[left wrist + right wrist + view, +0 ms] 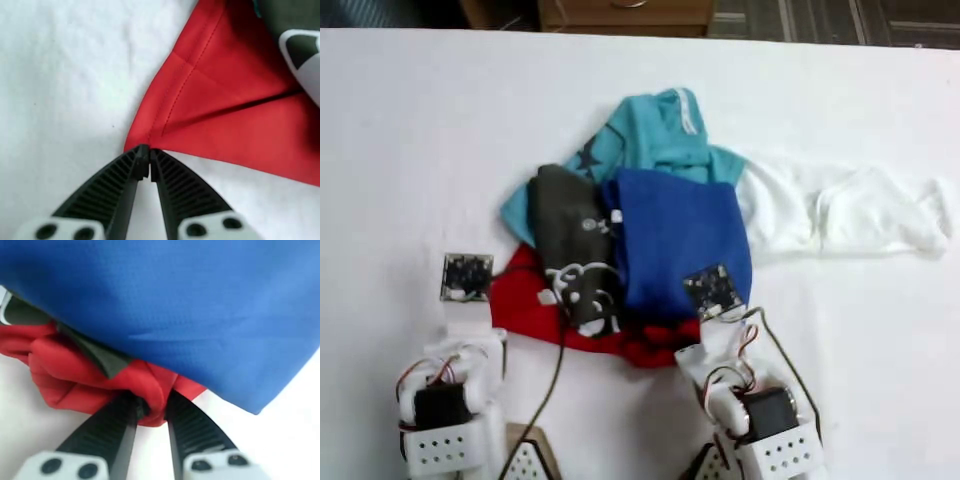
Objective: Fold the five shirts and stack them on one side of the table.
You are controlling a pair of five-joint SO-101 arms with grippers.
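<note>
Pile sits mid-table (400,150), nothing folded or stacked yet. Five shirts in a heap: teal shirt (650,130) at the far side, white shirt (840,210) sprawled off to the right, dark shirt (565,230) and blue shirt (680,240) on top, red shirt (520,295) at the bottom on the near side.

My left pincer (145,150) is pressed together on the red shirt's outer corner, right at the hem stitching. My right pincer (150,402) pinches a bunched fold of the same red cloth, just under the blue shirt's overhanging edge.

Step in hand, as I read it: getting the red shirt out from under the others so it can be laid flat for folding.

Next move calls for both arms drawing toward me together and evenly, keeping the cloth low. The blue and dark shirts lie on it and will likely drag along. The right grip holds a wad, not a clean edge, so it may need re-taking once the shirt is free.
</note>
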